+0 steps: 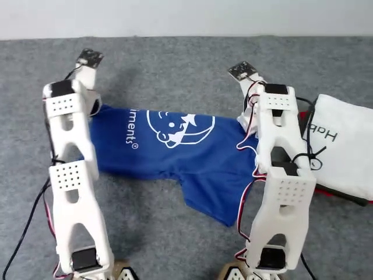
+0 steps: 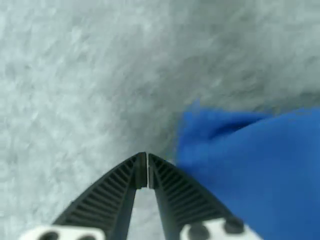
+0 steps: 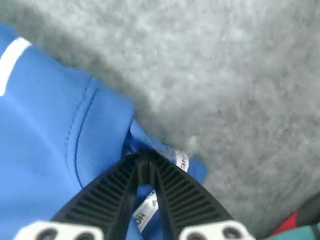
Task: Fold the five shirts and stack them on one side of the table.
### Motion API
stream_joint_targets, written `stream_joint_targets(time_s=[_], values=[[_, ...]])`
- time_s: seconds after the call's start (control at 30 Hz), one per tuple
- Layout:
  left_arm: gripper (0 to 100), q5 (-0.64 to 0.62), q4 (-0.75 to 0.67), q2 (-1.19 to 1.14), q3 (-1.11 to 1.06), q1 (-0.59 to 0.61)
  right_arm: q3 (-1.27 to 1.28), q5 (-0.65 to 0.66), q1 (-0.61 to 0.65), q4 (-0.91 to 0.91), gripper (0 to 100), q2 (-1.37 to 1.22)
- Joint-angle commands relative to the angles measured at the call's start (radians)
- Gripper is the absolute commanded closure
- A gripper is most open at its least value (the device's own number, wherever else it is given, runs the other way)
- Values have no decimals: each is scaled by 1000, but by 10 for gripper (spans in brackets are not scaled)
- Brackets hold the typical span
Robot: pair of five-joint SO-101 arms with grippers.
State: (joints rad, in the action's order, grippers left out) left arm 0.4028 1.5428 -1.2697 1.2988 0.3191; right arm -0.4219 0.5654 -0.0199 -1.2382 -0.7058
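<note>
High view: blue shirt point(image 1: 186, 151) lies folded in half lengthwise, print side up, across the middle of the grey bench point(image 1: 175, 70), one sleeve sticking out toward the arm bases. The left arm point(image 1: 70, 151) reaches over the shirt's left edge and the right arm point(image 1: 280, 151) over its right edge; both wrists sit right at the cloth. A folded white shirt point(image 1: 344, 146) sits at the right side of the bench, just beside the right arm, on top of something with a red edge point(image 1: 344, 195). Left wrist view: left end effector point(image 2: 147, 162) is clenched, tips meeting with nothing visibly between them, down over bare bench. The blue shirt's edge is just beside one finger point(image 2: 185, 190), with a small fold in the cloth near that edge; can't tell if finger and cloth actually touch. Right wrist view: right end effector point(image 3: 145, 162) is clenched on the blue shirt, tips pinching a bunched bit of cloth right at the shirt's edge next to a stitched seam. A white label point(image 3: 147, 207) shows between the fingers, and a second label bit pokes out beside the tips. Grey bench lies past the shirt's edge, and a scrap of red and teal cloth point(image 3: 295, 227) shows at the corner.
</note>
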Motion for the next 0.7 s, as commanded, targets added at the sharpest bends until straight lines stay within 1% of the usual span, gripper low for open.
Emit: stream_joint_targets(time_s=[0.0, 0.1, 0.2, 0.3, 0.37, 0.5, 0.67], values=[[981, 38, 55, -8, 21, 48, -55, 9, -31, -53, 989, 90], [983, 37, 121, -5, 82, 68, -55, 9, -33, -65, 989, 140], [983, 37, 173, 9, 200, 69, -55, 9, -24, -65, 989, 189], [983, 35, 210, 21, 331, 43, -55, 9, 2, -68, 989, 239], [983, 34, 212, 32, 381, 25, -55, 9, 27, -84, 989, 269], [982, -17, 213, 107, 354, -8, -55, 9, 70, -131, 989, 314], [981, -57, 213, 204, 245, -71, -49, 5, 108, -200, 989, 305]])
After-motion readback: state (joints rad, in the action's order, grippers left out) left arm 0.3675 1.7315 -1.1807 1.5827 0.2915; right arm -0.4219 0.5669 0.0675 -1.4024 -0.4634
